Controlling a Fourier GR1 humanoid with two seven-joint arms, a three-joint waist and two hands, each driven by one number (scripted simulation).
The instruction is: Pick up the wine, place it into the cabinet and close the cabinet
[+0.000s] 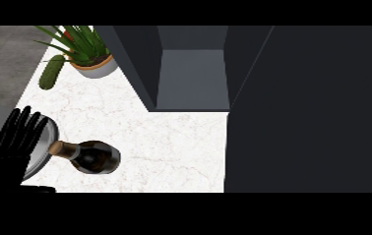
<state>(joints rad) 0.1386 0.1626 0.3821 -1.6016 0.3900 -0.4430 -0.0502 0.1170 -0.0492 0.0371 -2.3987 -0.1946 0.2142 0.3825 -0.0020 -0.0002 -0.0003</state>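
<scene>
On the white marble desk (167, 145), near its left side, stands the dark glass wine bottle with a cork stopper (91, 156), touching a round grey metal plate (45, 145). Just left of it, the black left robot hand (20, 131) rests with fingers straight and spread, holding nothing. Farther off, the dark grey cabinet (193, 76) stands open, with a potted green plant (87, 52) to its left.

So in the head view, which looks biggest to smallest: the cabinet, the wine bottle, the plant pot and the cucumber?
1. Cabinet, by far the biggest.
2. Wine bottle.
3. Plant pot and cucumber look about alike, the pot wider and the cucumber longer and thinner, so I won't rank them.
</scene>
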